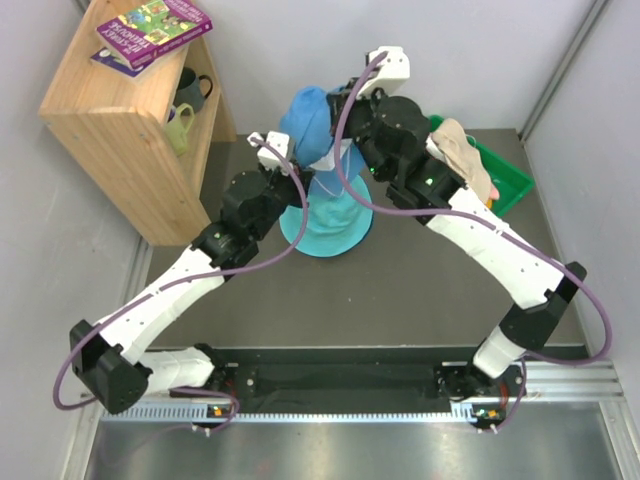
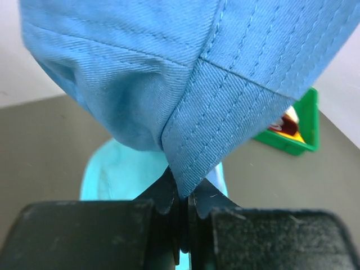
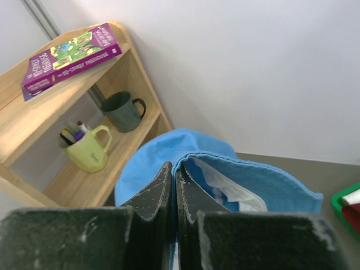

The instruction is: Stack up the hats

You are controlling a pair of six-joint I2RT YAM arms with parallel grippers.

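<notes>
Inside green tray [image 1: 512, 183] — beige hat [image 1: 462, 148]

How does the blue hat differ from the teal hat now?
The blue hat is a deeper blue; the teal hat is paler and greenish. The blue hat is held up, its brim pinched by the left gripper; the teal hat sits below it, brim spread out, with no gripper on it. Both are soft cloth.
</notes>
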